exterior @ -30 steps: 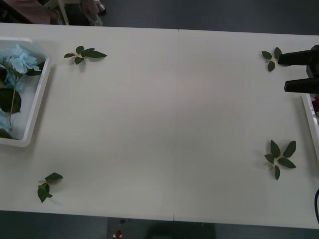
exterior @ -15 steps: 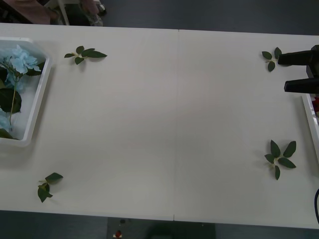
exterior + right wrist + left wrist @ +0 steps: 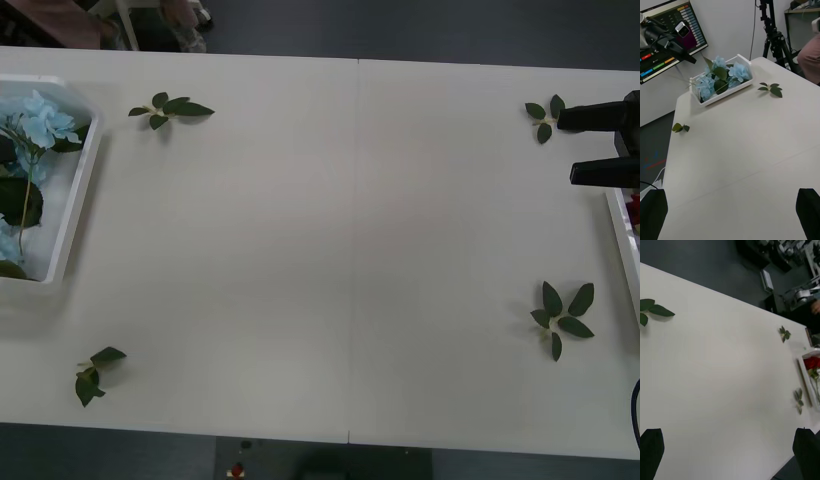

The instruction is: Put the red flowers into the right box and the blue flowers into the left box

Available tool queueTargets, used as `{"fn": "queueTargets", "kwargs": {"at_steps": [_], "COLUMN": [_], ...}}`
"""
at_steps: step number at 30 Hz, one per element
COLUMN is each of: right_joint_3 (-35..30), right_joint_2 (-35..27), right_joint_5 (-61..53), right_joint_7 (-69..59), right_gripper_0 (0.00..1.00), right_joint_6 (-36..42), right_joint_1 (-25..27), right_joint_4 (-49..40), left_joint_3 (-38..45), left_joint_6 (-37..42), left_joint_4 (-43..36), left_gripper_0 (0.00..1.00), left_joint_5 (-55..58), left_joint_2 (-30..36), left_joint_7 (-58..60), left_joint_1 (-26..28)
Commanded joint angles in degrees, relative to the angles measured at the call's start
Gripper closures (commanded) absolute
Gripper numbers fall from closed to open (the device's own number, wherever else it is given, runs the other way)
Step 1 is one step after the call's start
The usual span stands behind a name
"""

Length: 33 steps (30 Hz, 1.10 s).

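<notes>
At the table's left edge, far corner: the left box [image 3: 72, 220], a white translucent bin, sits with its outer part cut off by the front view; the right wrist view shows it whole near that corner [image 3: 738, 57].
Blue flowers: pale-blue clusters with large green leaves and a thin stem [image 3: 38, 120] lie inside the left box; the right wrist view shows several heads filling it [image 3: 720, 77].
Right box: a thin white rim [image 3: 620, 250] shows at the table's right edge; from the left wrist view it is a shallow tray [image 3: 805, 380] at that same edge.
Red flowers: a deep-red rose head with a green stem [image 3: 811, 363] lies inside the right box; a trace of red shows past the rim in the front view.
Right gripper: two black fingers [image 3: 598, 145] reach in from the table's right edge near the far corner, spread apart and holding nothing; its own camera shows them at the two corners [image 3: 732, 213].
Left gripper: black fingers at the two corners of its own view [image 3: 728, 452], parted and empty, above bare table.
Leaf sprigs: four lie loose on the table [image 3: 350, 250], one by the far edge near the left box [image 3: 170, 108], one at the near left corner [image 3: 92, 375], one beside the right gripper [image 3: 545, 118], one near the right box [image 3: 562, 315].
</notes>
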Motion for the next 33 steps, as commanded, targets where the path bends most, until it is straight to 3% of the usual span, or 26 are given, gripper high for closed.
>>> {"fn": "queueTargets", "kwargs": {"at_steps": [1,10,16,21,33], "right_joint_3": [-0.10,-0.10,-0.10,-0.10,-0.10], "right_joint_2": [-1.84,-1.84,-1.84,-1.84,-1.84], "right_joint_5": [-0.55,-0.55,-0.55,-0.55,-0.55], "right_joint_7": [0.93,0.93,0.93,0.93,0.93], "right_gripper_0": [0.00,0.00,0.00,0.00,0.00], "right_joint_6": [0.20,0.20,0.20,0.20,0.20], "right_joint_1": [-0.52,-0.52,-0.52,-0.52,-0.52], "right_joint_4": [-1.06,-1.06,-1.06,-1.06,-1.06], "left_joint_3": [-3.68,-18.27,-27.23,-32.07,-36.02], "left_joint_6": [-0.34,-2.63,-12.47,-18.45,-20.20], "left_joint_4": [-4.74,-12.38,-19.06,-23.28,-28.47], "left_gripper_0": [0.00,0.00,0.00,0.00,0.00], "left_joint_5": [-9.12,-26.87,-34.69,-34.87,-36.89], "left_joint_2": [1.15,-7.73,-11.86,-10.63,-7.55], "left_joint_7": [-3.00,-3.44,-3.53,-3.53,-4.23], "left_joint_1": [-5.79,-17.75,-18.18,-18.27,-18.10]}}
